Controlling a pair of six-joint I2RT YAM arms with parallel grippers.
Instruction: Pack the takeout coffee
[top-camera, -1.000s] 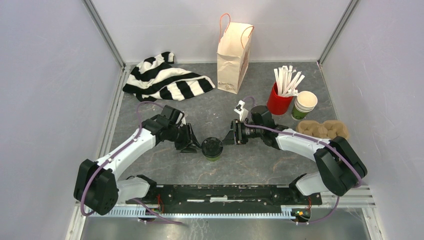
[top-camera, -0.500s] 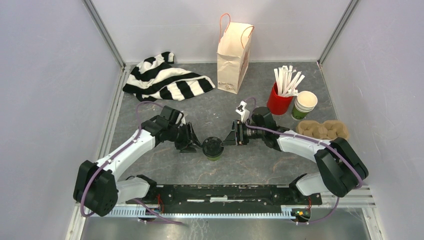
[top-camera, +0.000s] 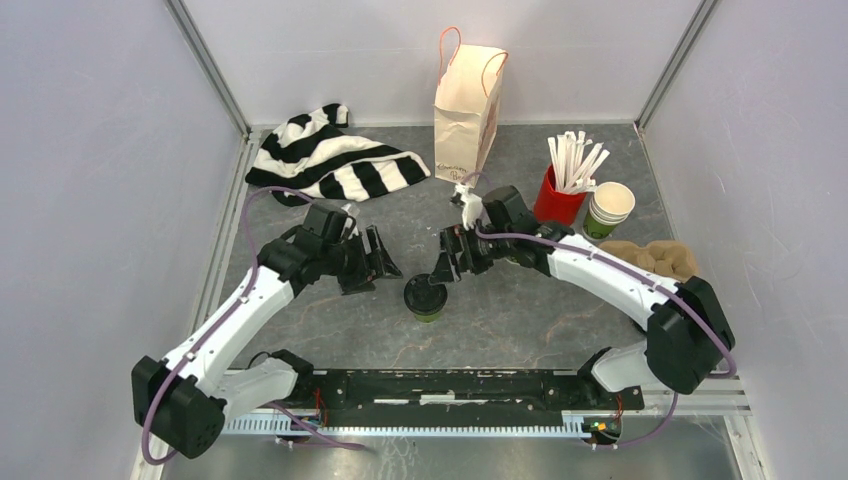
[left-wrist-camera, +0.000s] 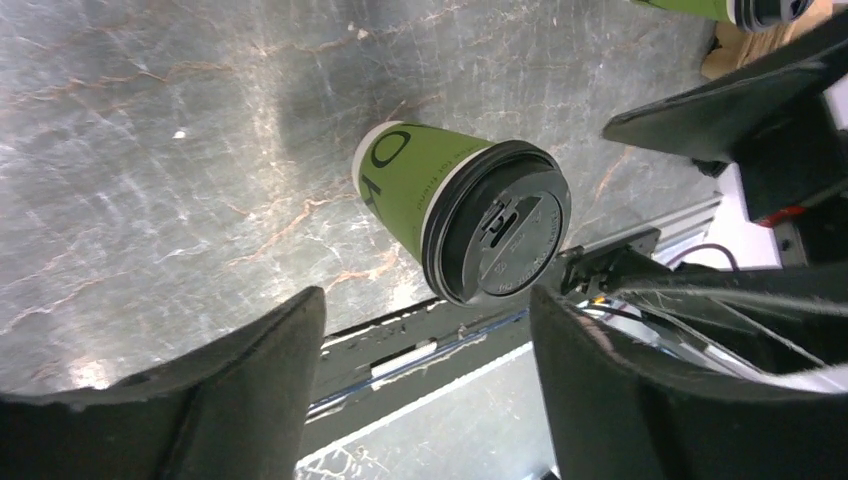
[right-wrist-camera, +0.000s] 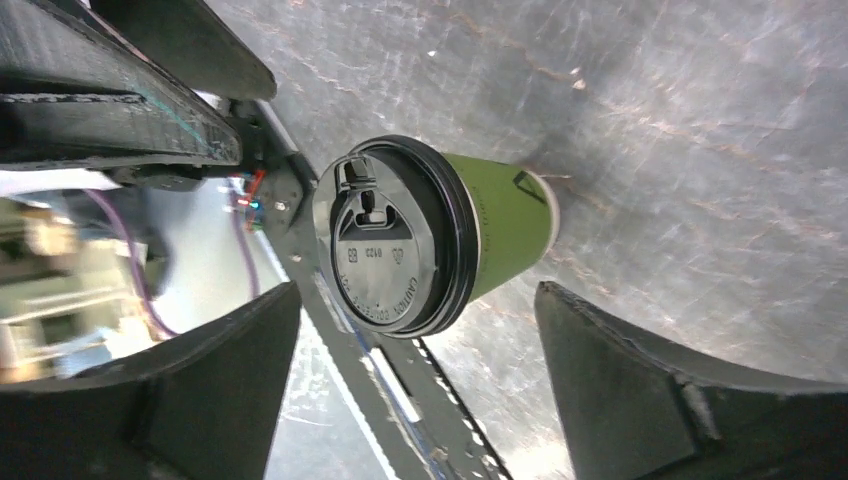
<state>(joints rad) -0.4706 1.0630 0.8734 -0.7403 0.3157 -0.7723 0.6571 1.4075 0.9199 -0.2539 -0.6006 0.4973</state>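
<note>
One takeout coffee cup (top-camera: 426, 298), green with a black lid, stands upright on the grey table between my two grippers. The left gripper (top-camera: 385, 264) hangs just left of it, raised and open, touching nothing. From the right, my right gripper (top-camera: 443, 268) also stands open and apart from the cup. The left wrist view shows the cup (left-wrist-camera: 420, 185) beyond the spread fingers of that gripper (left-wrist-camera: 428, 310). In the right wrist view the lid (right-wrist-camera: 390, 235) sits ahead of the wide-open right gripper (right-wrist-camera: 418, 300).
A paper bag (top-camera: 468, 110) with orange handles stands at the back. A striped cloth (top-camera: 330, 160) lies back left. At the right are a red cup of white sticks (top-camera: 560, 198), stacked lidless cups (top-camera: 608, 210) and a cardboard cup carrier (top-camera: 648, 258).
Both grippers have opened wider and drawn back and up from the cup. The cup stays standing in the same spot.
</note>
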